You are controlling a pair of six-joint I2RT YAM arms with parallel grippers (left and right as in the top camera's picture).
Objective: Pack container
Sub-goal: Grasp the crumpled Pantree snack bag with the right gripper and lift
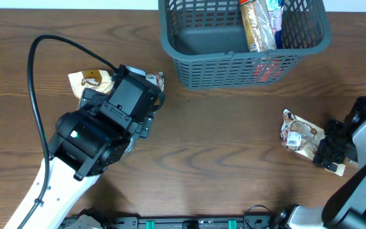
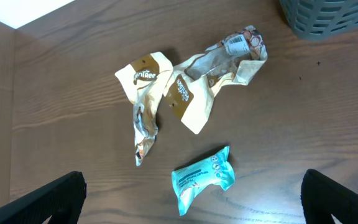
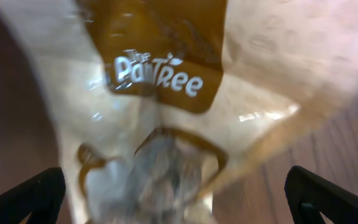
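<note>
My left hand (image 2: 194, 204) is hovering spread wide, beige packets (image 2: 179, 93) just beyond its fingers, teal packet (image 2: 202, 179) between them, container (image 1: 234, 60) ahead to its right. My right hand (image 3: 179, 199) is gaping wide, a beige packet (image 3: 166, 81) lying between its fingers, unpinched.

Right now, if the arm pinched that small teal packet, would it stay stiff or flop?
Probably floppy: the teal packet is crumpled film, already bent. Likely light, since it looks thin and small beside the cream packets. Its glossy skin may slip.
</note>
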